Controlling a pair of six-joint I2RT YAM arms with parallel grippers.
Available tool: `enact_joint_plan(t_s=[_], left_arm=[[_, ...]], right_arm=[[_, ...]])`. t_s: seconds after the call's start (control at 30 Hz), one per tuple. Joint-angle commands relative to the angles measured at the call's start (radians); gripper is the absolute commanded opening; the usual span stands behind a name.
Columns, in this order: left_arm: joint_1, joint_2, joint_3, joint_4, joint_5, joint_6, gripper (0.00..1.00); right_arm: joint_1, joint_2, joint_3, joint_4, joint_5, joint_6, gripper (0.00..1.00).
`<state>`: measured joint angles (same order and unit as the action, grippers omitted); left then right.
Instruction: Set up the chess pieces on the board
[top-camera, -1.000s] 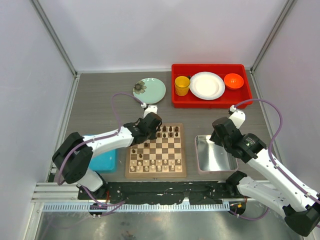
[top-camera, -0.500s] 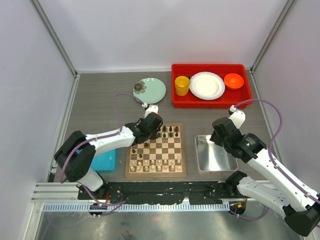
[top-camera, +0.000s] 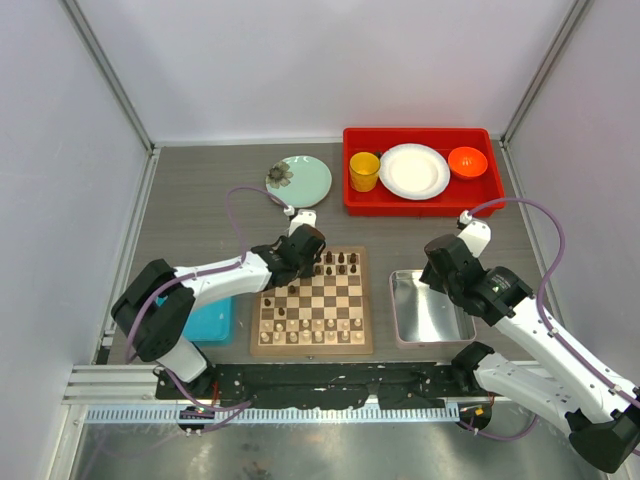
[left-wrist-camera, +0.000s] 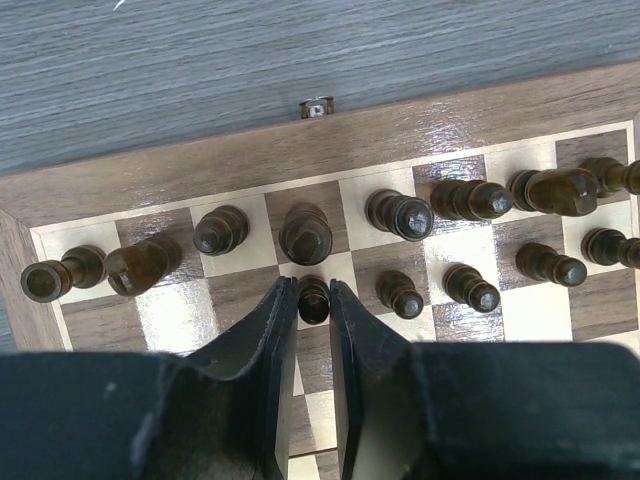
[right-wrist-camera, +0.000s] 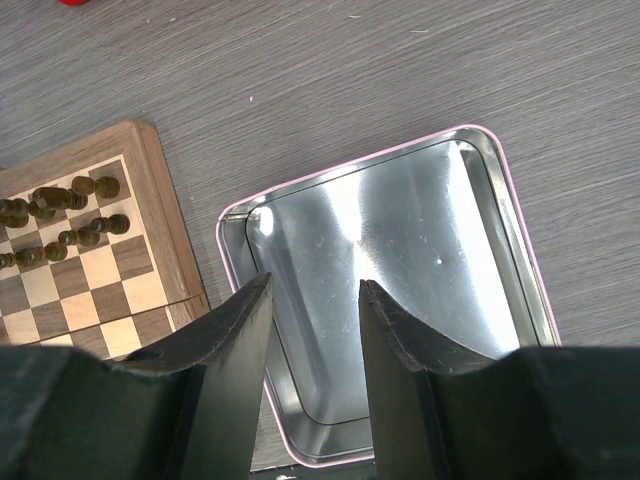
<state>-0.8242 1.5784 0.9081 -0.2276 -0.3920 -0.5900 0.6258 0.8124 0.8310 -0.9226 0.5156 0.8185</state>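
Note:
The board (top-camera: 312, 348) lies in the middle of the table. Dark chess pieces (top-camera: 342, 263) stand in its far rows and pale ones (top-camera: 310, 331) in its near rows. My left gripper (top-camera: 305, 263) is low over the board's far left part. In the left wrist view the left gripper (left-wrist-camera: 312, 288) is shut on a small dark pawn (left-wrist-camera: 314, 303), which stands upright in the second row, with several dark pieces (left-wrist-camera: 305, 236) just beyond it. My right gripper (right-wrist-camera: 314, 284) is open and empty above the silver tray (right-wrist-camera: 430, 250).
The silver tray (top-camera: 430, 312) sits right of the board and a blue tray (top-camera: 212, 322) left of it. A red tray (top-camera: 415, 207) at the back right holds a yellow cup (top-camera: 364, 171), a white plate (top-camera: 413, 171) and an orange bowl (top-camera: 467, 162). A green plate (top-camera: 303, 181) lies behind the board.
The left arm's elbow has shifted slightly; its gripper stays at the board's far left. The right arm has not moved.

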Motion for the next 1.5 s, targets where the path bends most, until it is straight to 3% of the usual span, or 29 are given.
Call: enact_joint_plan(t_s=[0.0,0.6,1.07,1.47], left_arm=[[0.004,0.000,0.018,0.040,0.002,0.010,0.23],[0.004,-0.009,0.015,0.039,0.018,0.007,0.24],[0.005,-0.040,0.009,0.028,0.012,0.007,0.34],[0.004,-0.178,0.028,-0.105,-0.007,-0.002,0.37]], right_arm=[[-0.006,0.001,0.011,-0.005,0.038,-0.004,0.45],[-0.008,-0.002,0.011,-0.004,0.038,-0.004,0.45],[-0.008,0.001,0.010,-0.005,0.038,-0.004,0.45],[-0.008,-0.002,0.011,-0.004,0.040,-0.005,0.45]])
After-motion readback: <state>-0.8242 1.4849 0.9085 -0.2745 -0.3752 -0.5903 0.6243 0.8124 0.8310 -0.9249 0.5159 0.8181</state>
